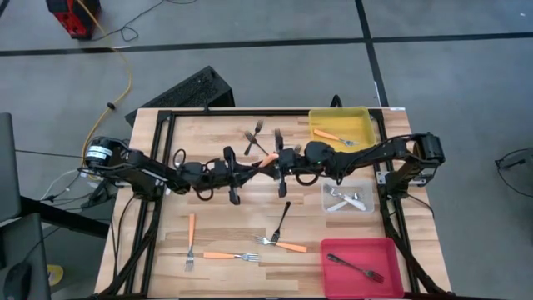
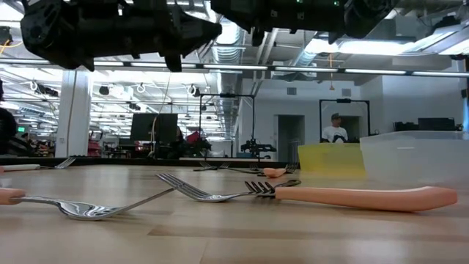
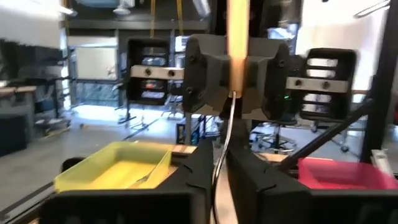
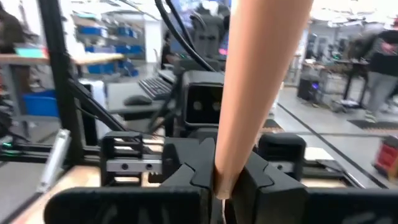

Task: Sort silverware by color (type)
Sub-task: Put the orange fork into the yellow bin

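The orange-handled fork (image 4: pixel 264 81) hangs in the air above the middle of the surface (image 1: pixel 225 225), pinched at opposite ends: my right pincer (image 4: pixel 219 180) clamps the handle, my left pincer (image 3: pixel 216 168) the metal end. If either pulls before the other lets go, it could twist loose and drop.

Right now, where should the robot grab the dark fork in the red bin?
By the middle of its handle, coming straight down from above. The dark fork lies flat and slanted in the red bin, whose walls block a sideways approach.
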`<state>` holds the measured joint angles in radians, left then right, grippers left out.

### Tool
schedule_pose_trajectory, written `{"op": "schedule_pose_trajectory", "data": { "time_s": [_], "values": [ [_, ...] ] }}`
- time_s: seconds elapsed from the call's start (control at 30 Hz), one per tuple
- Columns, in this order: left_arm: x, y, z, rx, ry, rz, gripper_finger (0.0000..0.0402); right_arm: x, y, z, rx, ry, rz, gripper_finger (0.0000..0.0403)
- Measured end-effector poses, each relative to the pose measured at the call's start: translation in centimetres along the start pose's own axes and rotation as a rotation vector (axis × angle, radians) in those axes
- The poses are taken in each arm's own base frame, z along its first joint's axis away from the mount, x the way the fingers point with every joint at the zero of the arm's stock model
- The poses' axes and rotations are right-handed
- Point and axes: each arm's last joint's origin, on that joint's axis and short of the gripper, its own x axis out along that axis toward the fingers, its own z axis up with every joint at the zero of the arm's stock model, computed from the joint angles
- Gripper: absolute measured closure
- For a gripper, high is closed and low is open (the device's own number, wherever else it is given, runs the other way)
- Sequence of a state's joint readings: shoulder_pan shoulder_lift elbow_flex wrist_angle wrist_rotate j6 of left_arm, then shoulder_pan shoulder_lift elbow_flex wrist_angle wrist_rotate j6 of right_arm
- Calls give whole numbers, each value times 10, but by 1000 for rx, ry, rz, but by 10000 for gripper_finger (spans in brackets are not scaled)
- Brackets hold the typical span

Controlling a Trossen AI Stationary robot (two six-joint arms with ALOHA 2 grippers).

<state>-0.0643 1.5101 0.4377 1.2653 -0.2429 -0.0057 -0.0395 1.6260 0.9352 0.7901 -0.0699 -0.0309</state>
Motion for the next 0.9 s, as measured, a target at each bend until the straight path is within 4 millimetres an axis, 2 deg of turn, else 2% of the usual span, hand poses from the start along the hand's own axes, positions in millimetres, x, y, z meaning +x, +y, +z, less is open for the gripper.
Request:
{"op": "schedule_pose_trajectory", "data": {
  "time_s": [0.33, 0.47, 0.63, 0.9],
  "values": [
    [-1, 2, -10, -35, 104, 66, 215, -4, -11, -4, 2, 95, -95, 352],
    [-1, 3, -10, -25, 102, 91, 171, -8, -19, -1, 5, 118, -120, 352],
    [-2, 4, -7, -18, 108, 156, 148, -18, -33, 4, 2, 182, -196, 352],
    [-7, 7, -1, 10, 165, 203, 145, -41, -53, 21, -2, 268, -291, 352]
  ]
}}
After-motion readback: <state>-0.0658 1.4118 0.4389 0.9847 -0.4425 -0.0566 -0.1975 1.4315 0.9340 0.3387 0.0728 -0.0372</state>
